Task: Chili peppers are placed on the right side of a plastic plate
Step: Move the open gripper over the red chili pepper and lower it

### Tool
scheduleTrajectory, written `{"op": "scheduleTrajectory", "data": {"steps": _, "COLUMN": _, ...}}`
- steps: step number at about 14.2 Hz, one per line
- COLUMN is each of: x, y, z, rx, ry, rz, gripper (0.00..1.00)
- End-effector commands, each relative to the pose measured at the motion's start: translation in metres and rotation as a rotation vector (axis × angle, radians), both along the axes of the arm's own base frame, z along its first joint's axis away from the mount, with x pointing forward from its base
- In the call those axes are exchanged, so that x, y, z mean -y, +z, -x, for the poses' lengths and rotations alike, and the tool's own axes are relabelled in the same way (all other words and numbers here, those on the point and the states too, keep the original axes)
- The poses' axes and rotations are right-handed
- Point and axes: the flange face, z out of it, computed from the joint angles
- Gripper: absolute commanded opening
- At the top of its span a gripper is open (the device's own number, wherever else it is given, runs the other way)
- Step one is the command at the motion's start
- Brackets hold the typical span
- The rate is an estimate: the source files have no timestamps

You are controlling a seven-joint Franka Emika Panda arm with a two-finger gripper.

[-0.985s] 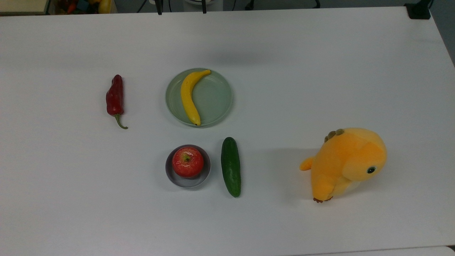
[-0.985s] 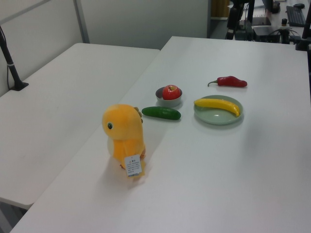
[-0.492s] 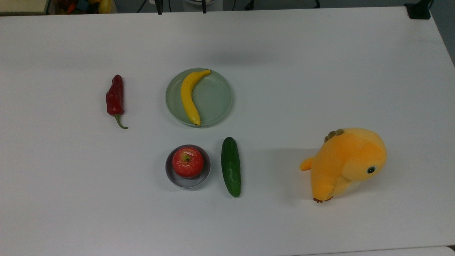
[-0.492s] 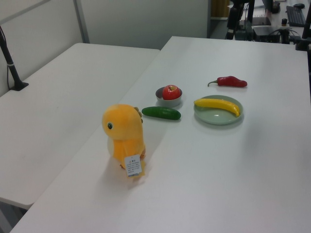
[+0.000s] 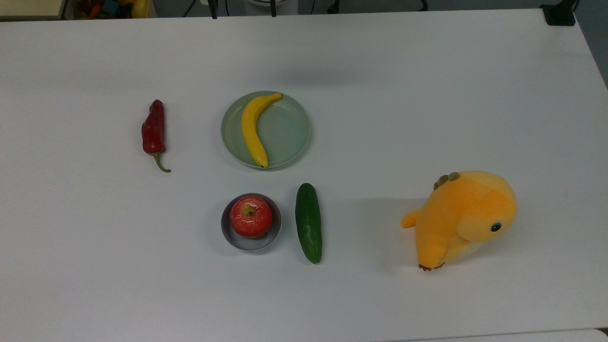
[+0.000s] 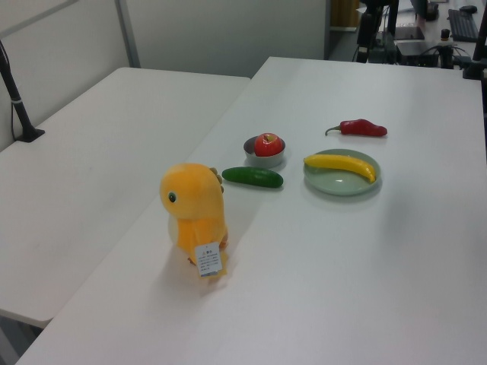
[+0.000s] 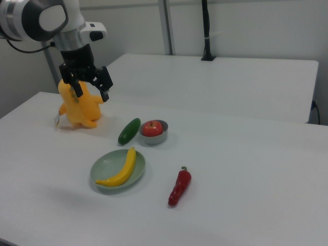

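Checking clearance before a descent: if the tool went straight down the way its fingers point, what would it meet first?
Probably bare table. In the right view the open tool overlaps the plush toy, but it seems to hang high and nearer the camera, so depth is unclear.

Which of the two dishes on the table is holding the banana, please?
The pale green plate holds the banana; the smaller grey bowl holds an apple.

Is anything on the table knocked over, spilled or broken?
Nothing stands out. The banana lies in the plastic plate, the apple sits in the grey bowl, the chili and cucumber lie flat on the table, and the plush toy stands upright.
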Motion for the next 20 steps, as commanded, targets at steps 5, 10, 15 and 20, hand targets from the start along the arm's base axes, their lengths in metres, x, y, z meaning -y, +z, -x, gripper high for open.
{"op": "scheduleTrajectory", "data": {"steps": 5, "x": 0.02, "y": -0.007, "z": 0.01, "rx": -0.078, "ry": 0.225, "rz": 0.015, "gripper": 1.0}}
{"op": "scheduleTrajectory", "data": {"steps": 10, "x": 0.098, "y": -0.015, "z": -0.001, "rx": -0.028, "ry": 0.207, "rz": 0.035, "gripper": 1.0}}
{"op": "scheduleTrajectory", "data": {"steps": 15, "x": 0.173, "y": -0.039, "z": -0.012, "rx": 0.036, "ry": 0.135, "rz": 0.056, "gripper": 1.0}}
{"op": "scheduleTrajectory", "data": {"steps": 20, "x": 0.212, "y": -0.122, "z": -0.022, "rx": 0.031, "ry": 0.051, "rz": 0.053, "gripper": 1.0}}
